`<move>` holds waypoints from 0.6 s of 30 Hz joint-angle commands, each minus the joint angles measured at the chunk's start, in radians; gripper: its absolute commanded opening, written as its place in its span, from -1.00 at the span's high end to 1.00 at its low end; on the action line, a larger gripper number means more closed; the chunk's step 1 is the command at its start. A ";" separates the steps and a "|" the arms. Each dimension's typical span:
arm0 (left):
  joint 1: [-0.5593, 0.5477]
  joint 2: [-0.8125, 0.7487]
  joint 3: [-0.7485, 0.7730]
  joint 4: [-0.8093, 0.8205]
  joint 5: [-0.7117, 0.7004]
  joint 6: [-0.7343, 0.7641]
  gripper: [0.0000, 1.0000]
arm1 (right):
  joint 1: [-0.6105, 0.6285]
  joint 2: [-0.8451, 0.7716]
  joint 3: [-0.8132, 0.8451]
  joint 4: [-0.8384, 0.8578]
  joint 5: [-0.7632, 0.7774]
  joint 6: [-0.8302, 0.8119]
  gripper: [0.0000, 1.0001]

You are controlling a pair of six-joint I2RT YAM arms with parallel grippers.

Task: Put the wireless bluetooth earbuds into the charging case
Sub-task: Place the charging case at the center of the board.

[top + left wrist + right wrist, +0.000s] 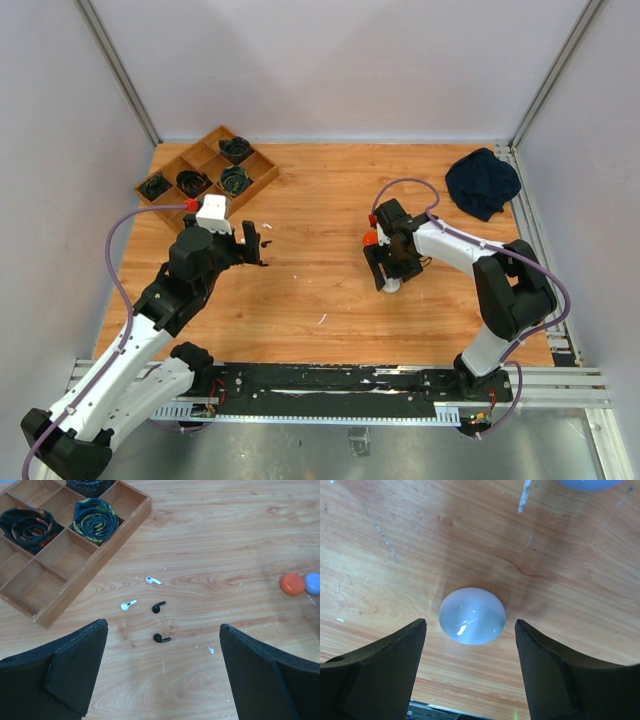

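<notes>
Nothing inserted yet: left hand [252, 243] wide open, four loose earbuds [158, 607] (two white, two black) on the bench [320, 190] just ahead of it. Right hand [470, 620] low, jaws apart either side of a shut pale case [472, 615], not touching; orange case [292, 584] and blue case [313, 583] close by. Wood bench, divider tray [100, 562] past the left hand, dark cloth [482, 182] past the right, grey walls [330, 70].

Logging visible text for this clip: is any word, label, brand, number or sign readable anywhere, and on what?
None readable.
The pale round case, orange case, earbuds and wooden tray show no lettering in any view.
</notes>
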 commanded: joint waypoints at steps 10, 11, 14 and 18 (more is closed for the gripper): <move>0.014 0.015 -0.011 0.029 -0.011 0.002 -0.98 | 0.020 -0.003 -0.006 0.042 -0.122 -0.342 -0.45; 0.014 0.017 -0.011 0.029 -0.009 0.003 -0.98 | 0.020 0.001 -0.008 0.043 -0.125 -0.342 -0.43; 0.016 0.022 -0.011 0.029 -0.008 0.002 -0.98 | 0.023 0.001 -0.024 0.045 -0.148 -0.341 -0.39; 0.015 0.025 -0.009 0.029 -0.009 0.003 -0.99 | 0.037 -0.024 -0.059 0.049 -0.138 -0.337 -0.33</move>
